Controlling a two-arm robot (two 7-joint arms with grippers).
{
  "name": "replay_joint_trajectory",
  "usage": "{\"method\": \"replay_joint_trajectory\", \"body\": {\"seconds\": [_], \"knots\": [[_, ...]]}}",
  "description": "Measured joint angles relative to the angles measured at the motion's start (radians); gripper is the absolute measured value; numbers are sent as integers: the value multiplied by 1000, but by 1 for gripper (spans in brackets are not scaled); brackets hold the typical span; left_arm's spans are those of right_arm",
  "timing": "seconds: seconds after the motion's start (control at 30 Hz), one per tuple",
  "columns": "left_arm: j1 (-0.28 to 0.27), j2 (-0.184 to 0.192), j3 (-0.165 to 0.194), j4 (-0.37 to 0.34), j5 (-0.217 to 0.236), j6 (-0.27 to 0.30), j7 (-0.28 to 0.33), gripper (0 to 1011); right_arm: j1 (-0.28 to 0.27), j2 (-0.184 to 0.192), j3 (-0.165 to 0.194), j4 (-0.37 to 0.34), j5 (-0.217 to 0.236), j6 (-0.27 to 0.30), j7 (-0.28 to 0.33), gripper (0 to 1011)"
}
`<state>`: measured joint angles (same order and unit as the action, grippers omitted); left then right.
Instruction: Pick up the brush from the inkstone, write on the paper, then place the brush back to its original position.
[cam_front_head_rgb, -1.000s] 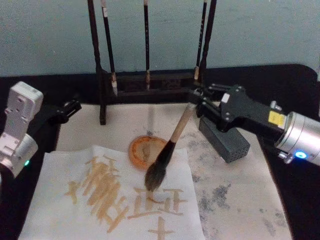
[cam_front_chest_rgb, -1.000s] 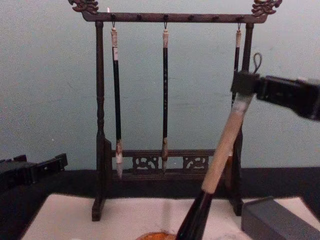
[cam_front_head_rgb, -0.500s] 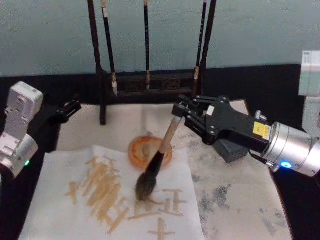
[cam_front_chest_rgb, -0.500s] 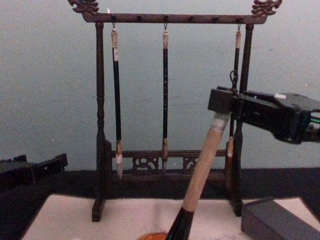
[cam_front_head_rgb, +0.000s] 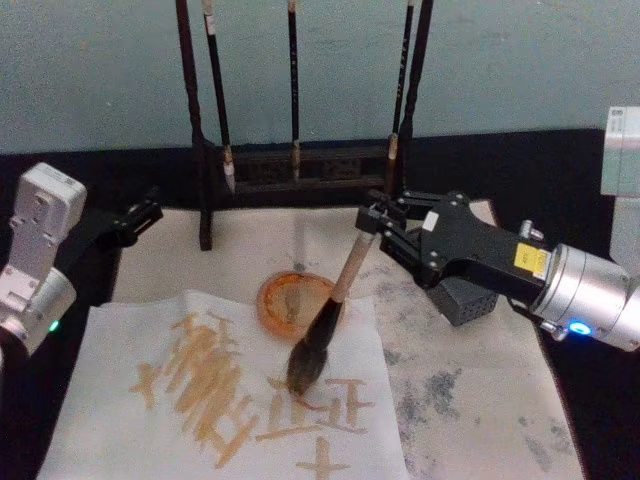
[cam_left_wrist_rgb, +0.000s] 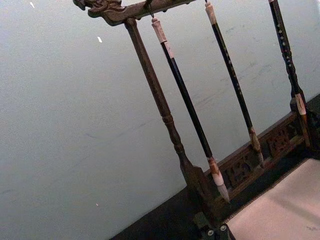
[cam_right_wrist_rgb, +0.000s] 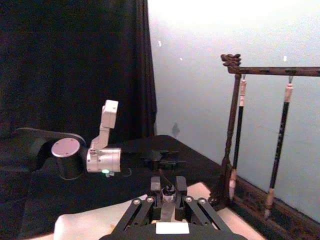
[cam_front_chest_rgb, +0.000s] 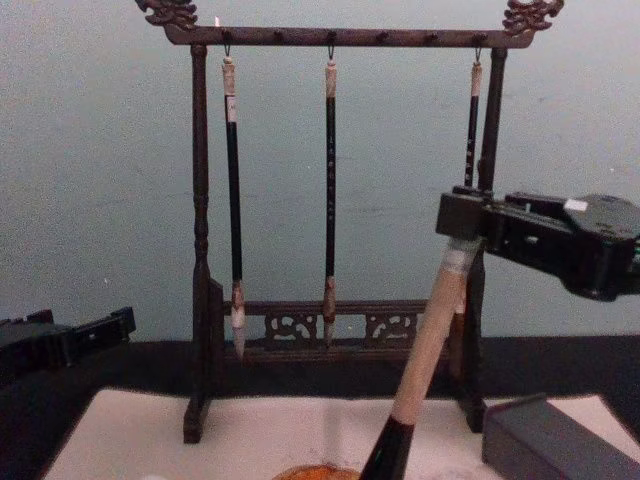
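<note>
We see one large calligraphy brush (cam_front_head_rgb: 337, 292) with a thick pale beige handle, glossy black ferrule and bushy brown-grey tip. It stands tilted, its hair down at one white paper sheet (cam_front_head_rgb: 110, 400) marked with golden-tan strokes; we cannot tell whether it touches. The right gripper (cam_front_head_rgb: 368, 228) pinches the handle's top end between narrow black fingers. Just behind the tip sits one round orange dish (cam_front_head_rgb: 285, 300), and beside the gripper one dark grey block (cam_front_head_rgb: 468, 297). Both lie on a wide beige mat (cam_front_head_rgb: 470, 400) with grey stains. Behind stands one dark wooden rack (cam_front_chest_rgb: 200, 250) hanging three slim black-shafted brushes (cam_front_chest_rgb: 329, 200). The left gripper (cam_front_head_rgb: 138, 216) is parked at the mat's left edge; it is open.
</note>
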<state>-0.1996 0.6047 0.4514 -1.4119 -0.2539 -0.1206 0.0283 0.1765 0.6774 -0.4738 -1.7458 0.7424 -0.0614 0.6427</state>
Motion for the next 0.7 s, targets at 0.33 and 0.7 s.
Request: {"method": "replay_joint_trajectory", "body": {"seconds": [0.33,0.7], "knots": [[0,0,0,0,0,0,0,1002,-5,4,31,6,-13,5,-1,178],[0,0,0,0,0,0,0,1002,2,-12,51,2,-10,6,2,178]]}}
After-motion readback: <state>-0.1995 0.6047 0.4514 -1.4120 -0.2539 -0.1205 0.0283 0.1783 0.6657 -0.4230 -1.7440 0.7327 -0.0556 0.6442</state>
